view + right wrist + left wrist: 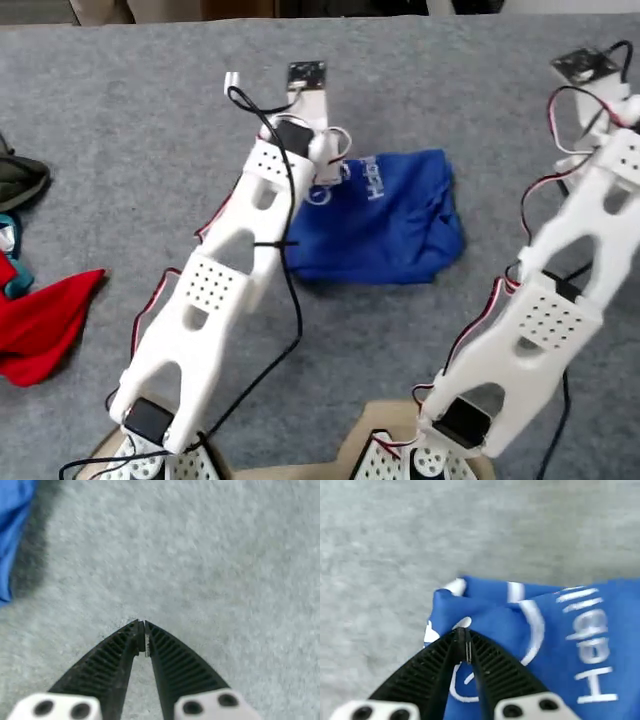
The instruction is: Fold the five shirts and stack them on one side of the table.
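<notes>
A blue shirt with white print lies folded in a rough rectangle at the middle of the grey table. My left gripper is shut on the blue shirt, its tips pinching a puckered corner on the shirt's far left side. In the high view the left arm stretches from the near edge to that corner. My right gripper is shut and holds nothing, over bare table to the right of the blue shirt. The right arm stands along the table's right side.
A red shirt lies crumpled at the left edge of the table. Beyond it are a dark green cloth and a bit of teal cloth. Black cables hang along both arms.
</notes>
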Motion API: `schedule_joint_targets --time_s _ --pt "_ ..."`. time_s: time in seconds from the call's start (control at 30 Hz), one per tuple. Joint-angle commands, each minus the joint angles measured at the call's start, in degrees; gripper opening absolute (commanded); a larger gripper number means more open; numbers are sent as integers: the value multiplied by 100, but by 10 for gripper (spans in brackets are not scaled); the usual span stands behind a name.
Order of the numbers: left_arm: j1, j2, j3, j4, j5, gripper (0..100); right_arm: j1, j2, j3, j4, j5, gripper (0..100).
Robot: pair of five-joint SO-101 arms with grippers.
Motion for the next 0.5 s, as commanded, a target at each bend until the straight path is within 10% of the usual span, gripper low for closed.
schedule_joint_targets --time_s 0.0,0.47 --pt "-211 -92 97 -211 -105 19 171 -268 -303 114 123 13" --pt "-431 -171 88 -527 -132 19 -813 -848 699 123 88 16"
